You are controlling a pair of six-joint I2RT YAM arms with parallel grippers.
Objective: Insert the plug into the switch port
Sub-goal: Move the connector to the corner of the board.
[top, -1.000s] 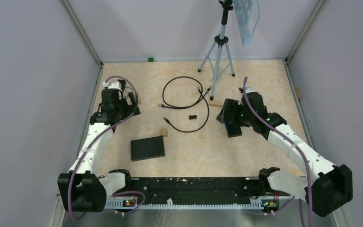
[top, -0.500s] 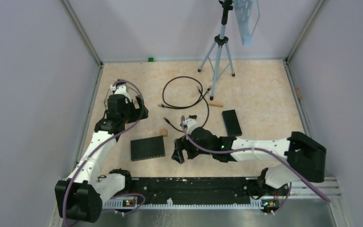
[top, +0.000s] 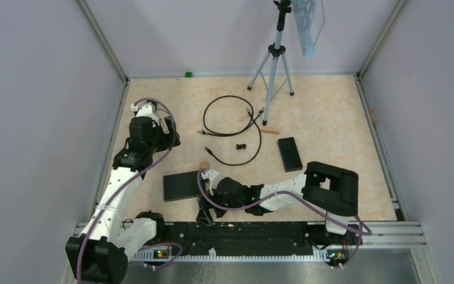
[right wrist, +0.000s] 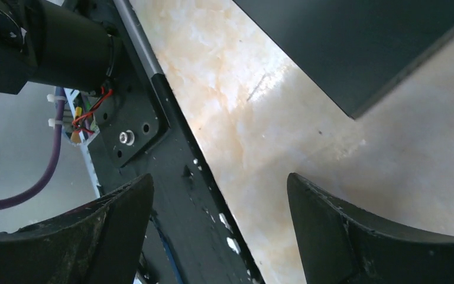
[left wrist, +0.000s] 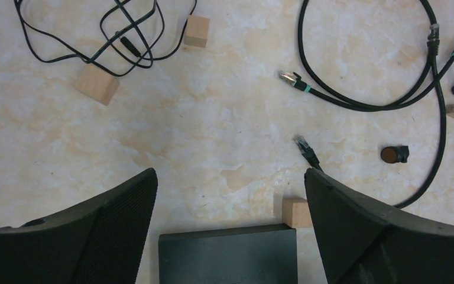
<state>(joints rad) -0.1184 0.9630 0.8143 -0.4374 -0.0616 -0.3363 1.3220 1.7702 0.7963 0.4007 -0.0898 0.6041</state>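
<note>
Nearest, the right fingers (right wrist: 343, 236) are hanging spread wide and gripping nothing, low over the near edge of the desk (top: 331, 106) where the black base rail (right wrist: 171, 154) is running across. Just beyond them the black switch box (top: 184, 185) is lying flat on the desk, left of centre, with a small wooden block (top: 204, 165) sitting at its far right corner. The plug (left wrist: 302, 145) is lying loose on the desk just beyond that block, apart from the switch box, at the end of a black cable (top: 236, 127) that is looping toward the far side. Left of the cable, the left fingers (left wrist: 366, 236) are hovering released and wide apart, holding nothing. A small black cylinder (left wrist: 395, 154) is resting inside the cable's curve, a second black box (top: 289, 154) is lying well to the right, and a tripod (top: 275, 59) is standing at the far side.
</note>
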